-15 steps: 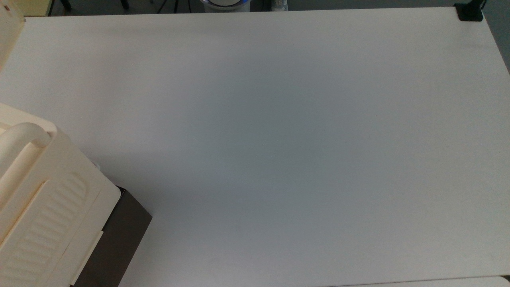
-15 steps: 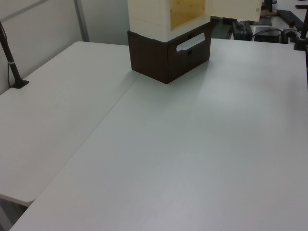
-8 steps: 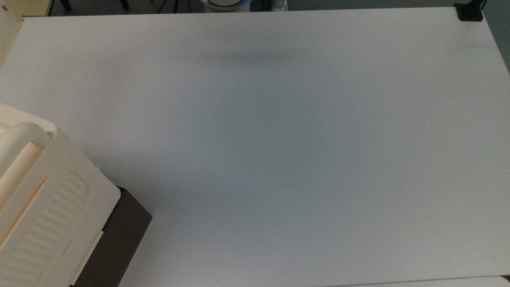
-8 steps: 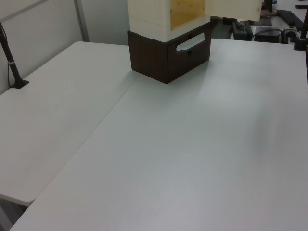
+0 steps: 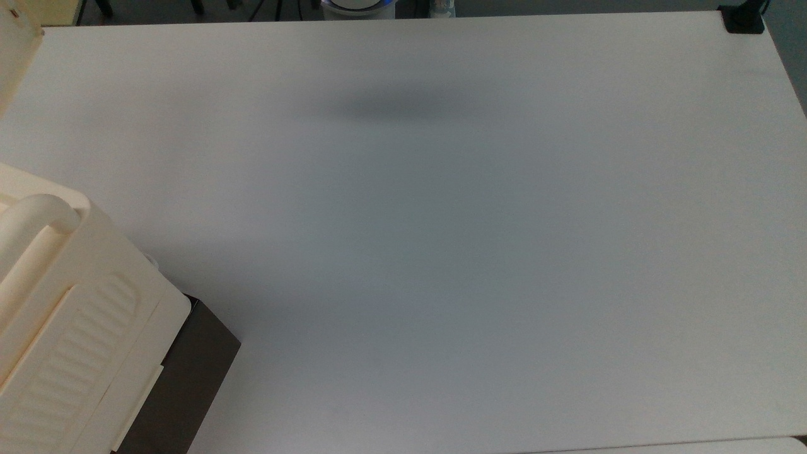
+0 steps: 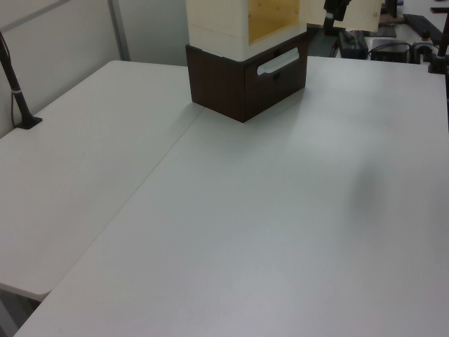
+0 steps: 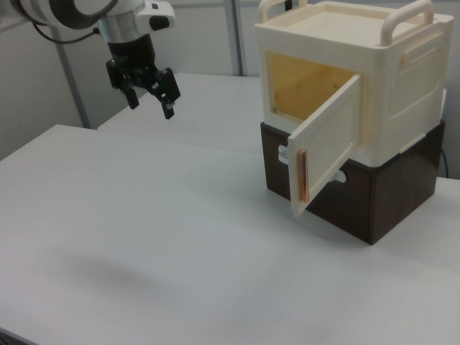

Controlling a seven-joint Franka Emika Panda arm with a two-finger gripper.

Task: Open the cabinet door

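Cabinet door (image 7: 325,144) swung open — cream panel, copper strip along its edge.

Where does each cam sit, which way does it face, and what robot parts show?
Top view: overhead, straight down on the table; cabinet at the top view's lower left.
Left view: raised at the table's end, facing the cabinet front; gripper at top edge.
Right view: raised, angled at the open cabinet door; arm and open gripper aloft.
Shared: cabinet on the dark block.
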